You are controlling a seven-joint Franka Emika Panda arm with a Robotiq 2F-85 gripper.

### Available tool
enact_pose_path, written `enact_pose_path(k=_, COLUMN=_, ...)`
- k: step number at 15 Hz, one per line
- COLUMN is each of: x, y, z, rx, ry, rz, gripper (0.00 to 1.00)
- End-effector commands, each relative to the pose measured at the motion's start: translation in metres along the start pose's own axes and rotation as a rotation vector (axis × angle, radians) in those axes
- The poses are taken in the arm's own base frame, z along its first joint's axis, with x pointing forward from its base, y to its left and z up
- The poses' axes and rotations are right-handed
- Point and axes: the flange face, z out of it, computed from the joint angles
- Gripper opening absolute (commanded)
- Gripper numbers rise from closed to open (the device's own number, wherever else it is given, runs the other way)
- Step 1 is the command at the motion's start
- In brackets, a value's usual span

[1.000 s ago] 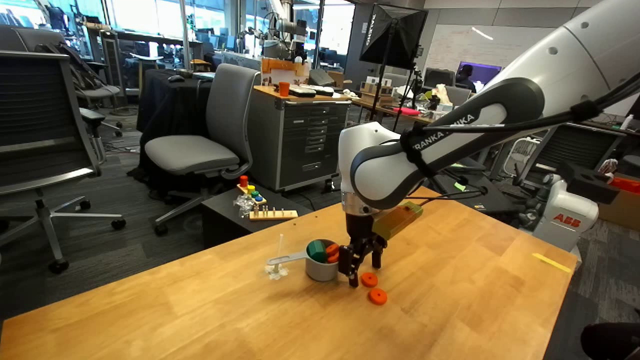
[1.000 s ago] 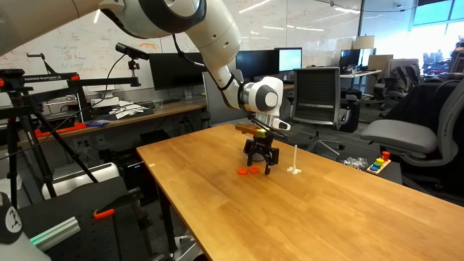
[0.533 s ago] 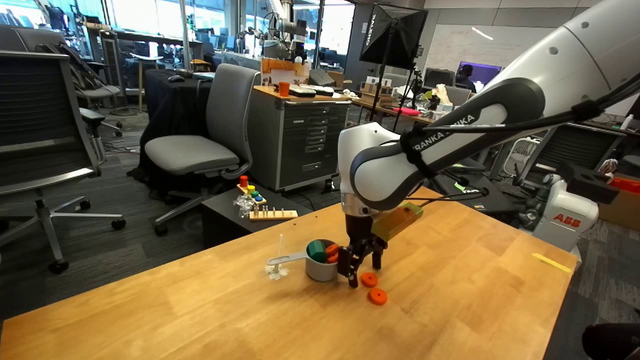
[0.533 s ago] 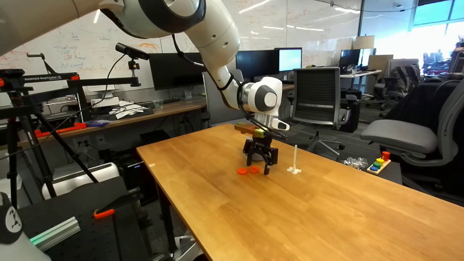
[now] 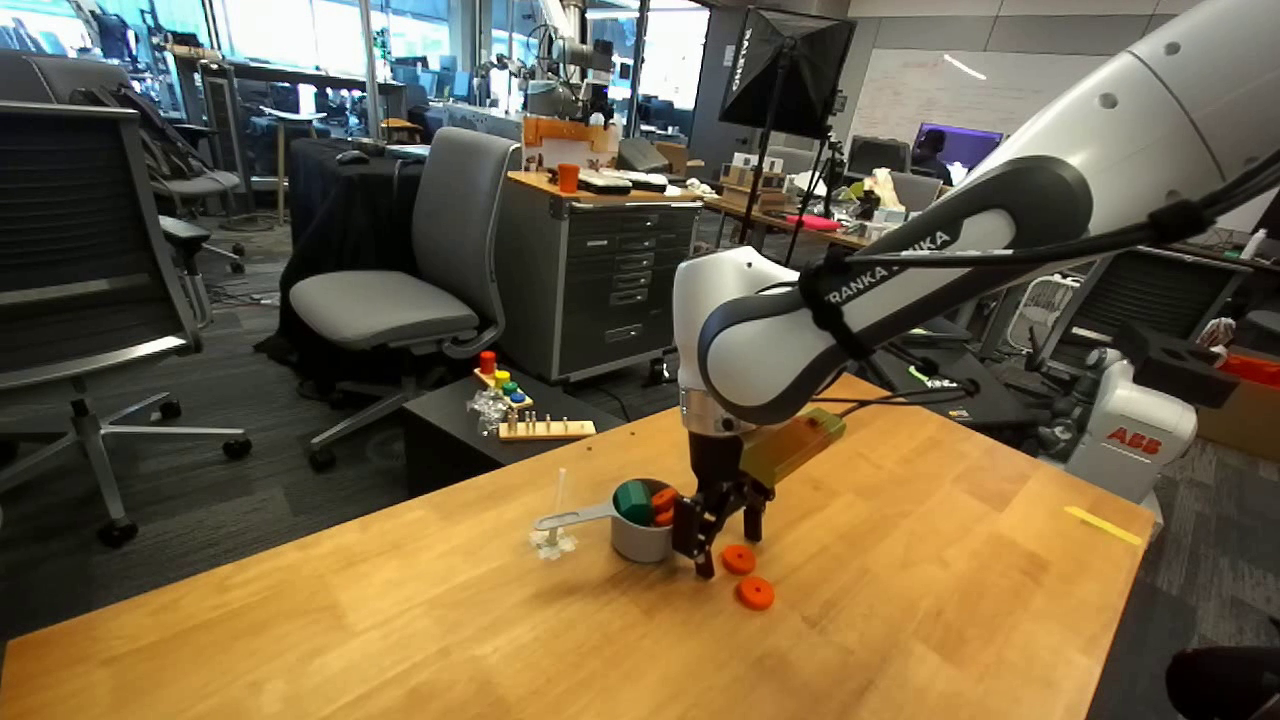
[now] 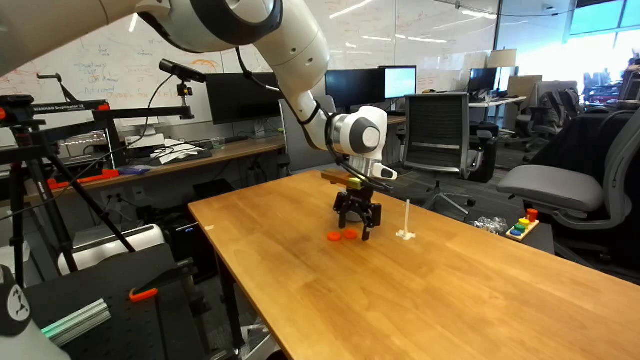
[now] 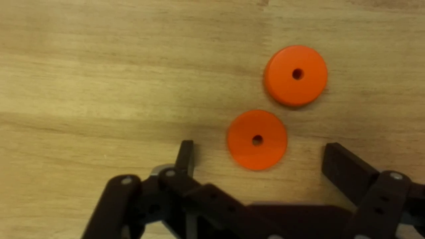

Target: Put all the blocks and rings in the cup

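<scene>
The black claw (image 7: pixel 260 156) is gaping, holding nothing; the nearer flat orange ring (image 7: pixel 247 141) is lying midway between its fingertips (image 7: pixel 185 156), slightly ahead.

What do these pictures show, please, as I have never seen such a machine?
You see one robot arm ending in a black gripper. Two pictures come from outside cameras; the close-up comes from one on its wrist. On the wooden table stands a grey cup with a handle, holding a green block and orange pieces. Near it, two orange rings lie flat. A thin pale stick stands upright nearby. The gripper is open and holds nothing; in the close-up, one ring appears between its fingers.
</scene>
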Motion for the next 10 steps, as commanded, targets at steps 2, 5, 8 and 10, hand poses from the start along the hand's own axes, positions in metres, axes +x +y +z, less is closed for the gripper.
enact_pose_path(k=2, x=-0.0095, y=-0.0087, z=0.002, rx=0.022, ry=-0.01, rz=0.036, gripper=1.0)
enact_pose_path(k=5, x=-0.0127, y=-0.0083, z=0.0041, rx=0.036, ry=-0.022, rz=0.058, gripper=1.0)
enact_pose_path(k=8, x=-0.0141, y=-0.0074, z=0.0046, rx=0.033, ry=-0.018, rz=0.068, gripper=0.74)
enact_pose_path(k=10, x=-0.0152, y=-0.0076, z=0.0018, rx=0.031, ry=-0.006, rz=0.061, gripper=0.59)
